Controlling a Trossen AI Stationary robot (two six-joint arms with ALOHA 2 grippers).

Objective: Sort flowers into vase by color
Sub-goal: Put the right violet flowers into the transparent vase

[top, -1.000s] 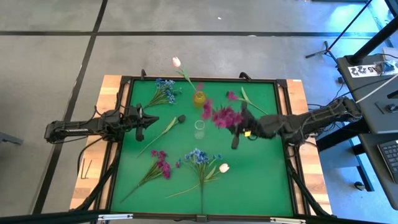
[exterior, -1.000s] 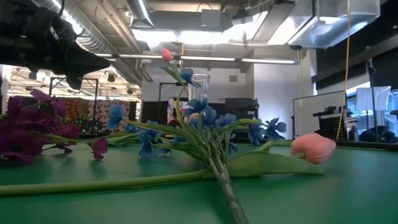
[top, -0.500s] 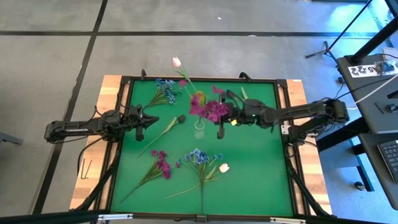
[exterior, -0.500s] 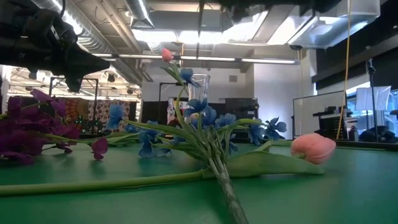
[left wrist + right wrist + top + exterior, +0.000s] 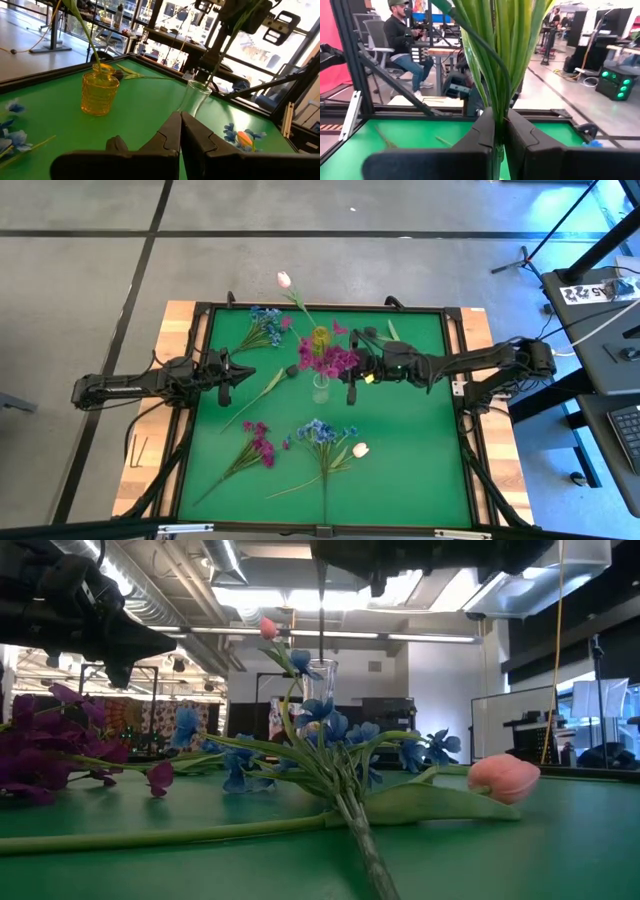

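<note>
Right gripper (image 5: pixel 352 375), clamped on magenta clustered spray (image 5: pixel 330 360), has carried it over clear glass vase (image 5: pixel 321 387); insertion seemingly next.

Seated person (image 5: pixel 405 37) beyond table, keyboard (image 5: pixel 627 426), tripod (image 5: pixel 535 248)

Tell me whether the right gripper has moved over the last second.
Yes. The right gripper, shut on the magenta spray, has moved left across the mat toward the clear vase.
</note>
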